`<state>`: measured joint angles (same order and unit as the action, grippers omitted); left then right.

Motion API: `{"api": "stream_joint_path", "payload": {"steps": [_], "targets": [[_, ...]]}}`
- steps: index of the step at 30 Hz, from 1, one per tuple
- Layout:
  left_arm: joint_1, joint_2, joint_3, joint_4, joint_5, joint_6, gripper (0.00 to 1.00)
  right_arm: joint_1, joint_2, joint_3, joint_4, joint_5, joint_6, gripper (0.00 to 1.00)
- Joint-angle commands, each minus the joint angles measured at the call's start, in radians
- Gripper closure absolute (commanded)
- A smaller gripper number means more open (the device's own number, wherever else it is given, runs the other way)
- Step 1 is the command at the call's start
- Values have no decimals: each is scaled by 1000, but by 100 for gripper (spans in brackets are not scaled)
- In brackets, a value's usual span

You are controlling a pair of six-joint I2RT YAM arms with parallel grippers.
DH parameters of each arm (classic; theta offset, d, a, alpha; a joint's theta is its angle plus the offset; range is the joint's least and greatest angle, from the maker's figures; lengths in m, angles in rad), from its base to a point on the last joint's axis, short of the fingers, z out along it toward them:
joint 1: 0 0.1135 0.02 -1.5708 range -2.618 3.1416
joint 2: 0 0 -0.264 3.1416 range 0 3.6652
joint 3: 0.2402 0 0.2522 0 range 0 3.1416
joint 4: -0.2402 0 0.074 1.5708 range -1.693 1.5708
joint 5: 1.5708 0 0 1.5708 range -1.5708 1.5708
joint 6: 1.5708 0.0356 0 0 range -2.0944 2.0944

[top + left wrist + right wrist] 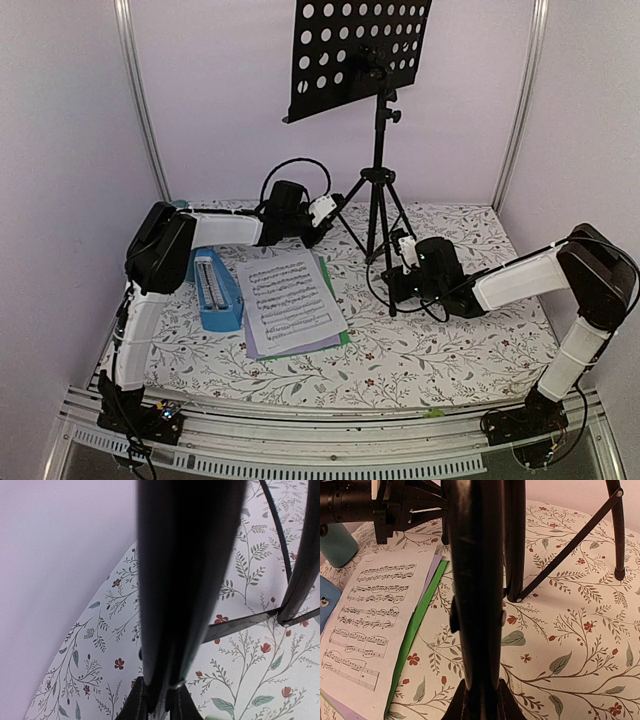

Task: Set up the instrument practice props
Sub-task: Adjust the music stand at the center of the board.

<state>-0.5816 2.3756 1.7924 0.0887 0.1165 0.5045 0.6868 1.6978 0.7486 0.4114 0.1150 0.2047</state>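
A black music stand [378, 150] stands upright on its tripod at the back middle of a flower-print cloth [450, 350], with its perforated desk [355, 50] raised high.

Farthest to the stand's left, a teal cup [337, 542] sits mostly hidden behind the left arm. Nearer, a small blue metronome [213, 290] lies on the cloth, well left of the stand's feet.

Between the metronome and the stand lie the sheet-music pages [290, 300] — a white printed page on top, with lavender and green edges showing beneath. They lie flat on the cloth, just left of the tripod.

The left gripper [330, 215] meets a tripod leg on the stand's left. Its wrist view shows the jaws nearly closed, pinching that black leg.

To the stand's right, the right gripper [403, 248] grips in the same way — jaws almost together, clamped on a tripod leg low down, near the cloth.
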Motion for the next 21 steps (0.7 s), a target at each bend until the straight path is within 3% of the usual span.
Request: {"api": "stream_joint_path", "payload": {"steps": [1,4,13,21], "targets": [[90,39,-39,-47,-207,-104,100,-4,41,-41,-86,-11,33,100],[89,29,-53,-33,-220,-108,100,-4,47,-35,-88,-14,32,98],[89,-13,-61,-7,-235,-119,74,-4,39,-5,-95,-13,21,82],[84,-53,-58,0,-204,-137,62,-4,36,52,-118,-15,6,73]]}}
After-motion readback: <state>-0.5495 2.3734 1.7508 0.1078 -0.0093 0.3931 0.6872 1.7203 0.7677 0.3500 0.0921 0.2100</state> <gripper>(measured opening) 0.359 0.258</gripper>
